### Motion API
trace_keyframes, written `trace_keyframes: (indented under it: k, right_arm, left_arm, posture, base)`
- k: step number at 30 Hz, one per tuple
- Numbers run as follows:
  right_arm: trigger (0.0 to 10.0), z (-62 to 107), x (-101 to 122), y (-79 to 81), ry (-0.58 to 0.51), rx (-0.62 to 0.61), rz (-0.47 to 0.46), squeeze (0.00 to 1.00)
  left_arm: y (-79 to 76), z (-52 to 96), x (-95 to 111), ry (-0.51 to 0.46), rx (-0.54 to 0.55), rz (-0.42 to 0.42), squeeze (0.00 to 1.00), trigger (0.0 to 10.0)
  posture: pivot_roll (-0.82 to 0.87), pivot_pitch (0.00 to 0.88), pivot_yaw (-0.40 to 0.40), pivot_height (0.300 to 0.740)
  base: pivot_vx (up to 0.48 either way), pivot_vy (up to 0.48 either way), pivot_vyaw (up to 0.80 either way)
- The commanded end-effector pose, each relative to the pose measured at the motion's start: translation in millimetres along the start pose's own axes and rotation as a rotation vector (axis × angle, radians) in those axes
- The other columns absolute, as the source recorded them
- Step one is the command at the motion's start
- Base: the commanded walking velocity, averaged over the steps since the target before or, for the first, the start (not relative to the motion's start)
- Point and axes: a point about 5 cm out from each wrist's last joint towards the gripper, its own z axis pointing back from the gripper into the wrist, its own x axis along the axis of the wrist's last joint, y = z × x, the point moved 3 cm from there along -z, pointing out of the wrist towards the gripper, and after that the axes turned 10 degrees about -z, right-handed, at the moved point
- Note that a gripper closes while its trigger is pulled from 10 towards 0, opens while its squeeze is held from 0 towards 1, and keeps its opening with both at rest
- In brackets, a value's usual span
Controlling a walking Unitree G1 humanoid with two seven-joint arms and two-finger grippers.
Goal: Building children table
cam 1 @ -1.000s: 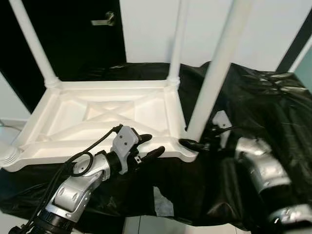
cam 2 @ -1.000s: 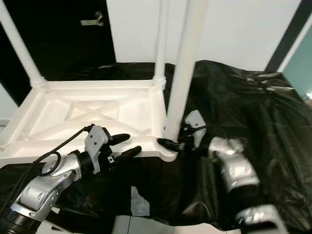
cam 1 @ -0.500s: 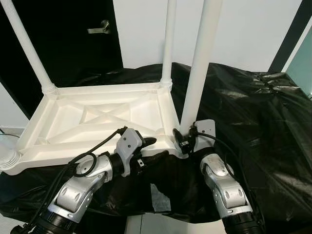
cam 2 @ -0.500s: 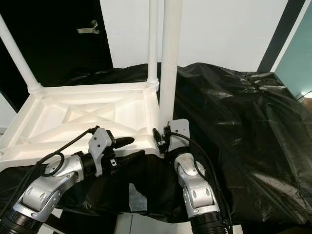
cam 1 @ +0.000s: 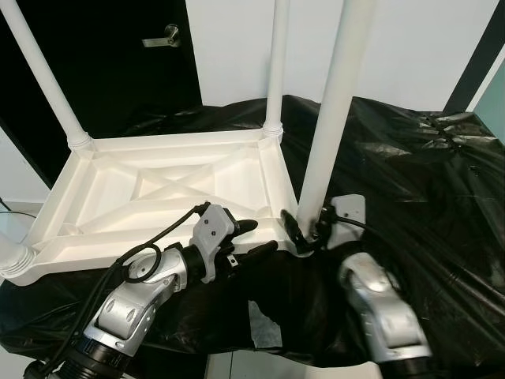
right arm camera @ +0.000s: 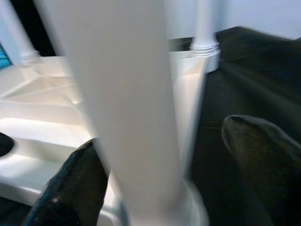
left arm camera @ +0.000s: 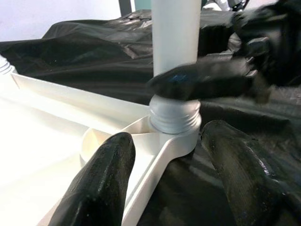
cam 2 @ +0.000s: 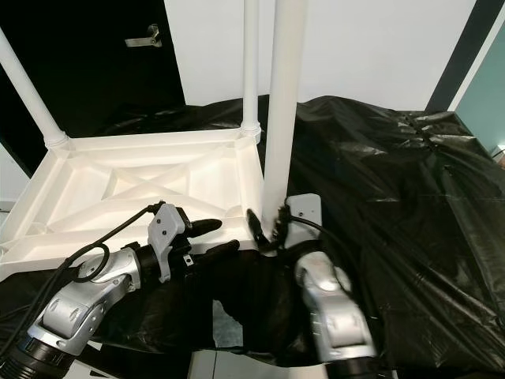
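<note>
Table top: the white table top [cam 1: 166, 193] lies upside down on a surface covered with black plastic sheet [cam 1: 410, 174], its ribbed underside facing up.
Far left leg: a white leg [cam 1: 43, 75] stands upright in the far left corner socket.
Near left corner: a ridged white fitting [cam 1: 12, 260] shows at the near left corner, cut off by the picture edge; I cannot tell whether a leg stands in it.
Left gripper: the left gripper [cam 1: 256, 237] reaches along the near edge of the table top toward the near right corner. Its fingers [left arm camera: 101, 183] are spread apart with the rim of the table top between them, and they do not appear to press on it.
Far right leg: another white leg [cam 1: 276, 67] stands upright in the far right corner.
Near right leg: the leg being worked on [cam 1: 335, 110] stands in the near right corner socket [left arm camera: 176, 120], leaning slightly; a ridged collar like those on the other legs is visible at its base.
Right gripper: the right gripper [cam 1: 304, 233] is at the base of this leg, one finger [right arm camera: 70, 188] on each side of it, open around it with a clear gap between one finger and the leg.
Step in hand: the near right leg is seemingly being screwed in.
Next move: probably more turning of the leg until it is tight, keeping it upright so it does not cross-thread, while the left gripper steadies the corner.
</note>
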Motion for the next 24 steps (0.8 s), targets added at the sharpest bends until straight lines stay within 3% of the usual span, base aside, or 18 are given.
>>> trace_keyframes:
  k: [1,2,3,4,12,17,19,21,24]
  right_arm:
    - [10.0,3.3,2,1.0,-0.011,0.041,-0.007,1.00]
    - [10.0,7.9,1,-5.7,0.011,0.093,-0.001,1.00]
    - [10.0,11.5,1,-12.6,0.028,0.149,0.015,0.34]
    - [10.0,13.9,1,-19.3,0.051,0.200,0.025,0.00]
    - [10.0,8.7,2,-36.3,0.148,0.396,0.074,0.00]
    - [10.0,1.3,-1,-35.1,0.210,0.501,0.110,0.00]
    - [10.0,-7.4,-3,-29.5,0.261,0.615,0.138,0.00]
    - [10.0,-7.4,-3,-29.5,0.261,0.615,0.138,0.00]
    - [10.0,-22.0,-2,-22.2,0.299,0.722,0.172,0.00]
  left_arm:
    - [-8.5,0.8,-1,0.003,-0.086,0.000,0.00,10.0]
    - [-8.1,1.3,-1,0.003,-0.084,0.001,0.00,10.0]
    - [-7.8,1.7,-1,0.003,-0.081,0.001,0.00,10.0]
    - [-7.5,2.2,-1,0.003,-0.077,0.002,0.00,10.0]
    - [-5.4,3.6,-1,0.003,-0.063,0.000,0.00,10.0]
    - [-4.8,4.6,-1,0.003,-0.054,-0.001,0.00,10.0]
    - [-3.9,6.1,-1,0.005,-0.043,-0.002,0.00,10.0]
    - [-3.9,6.1,-1,0.005,-0.043,-0.002,0.00,10.0]
    - [-2.3,7.8,-2,0.009,-0.032,-0.003,0.00,10.0]
  posture:
    - [0.00,0.000,-0.016,0.740]
    - [0.00,0.000,-0.017,0.740]
    - [0.00,0.000,-0.020,0.740]
    - [0.00,0.000,-0.021,0.740]
    - [0.02,0.000,-0.029,0.740]
    - [0.03,0.000,-0.034,0.740]
    - [0.04,0.000,-0.041,0.740]
    - [0.04,0.000,-0.041,0.740]
    - [0.06,0.000,-0.041,0.740]
  base:
    - [0.000,0.000,0.00]
    - [0.000,0.000,0.00]
    - [0.000,0.000,0.00]
    - [0.000,0.000,0.00]
    - [0.000,0.000,0.00]
    - [0.000,0.000,0.00]
    - [0.000,0.000,0.00]
    - [0.000,0.000,0.00]
    - [0.000,0.000,0.00]
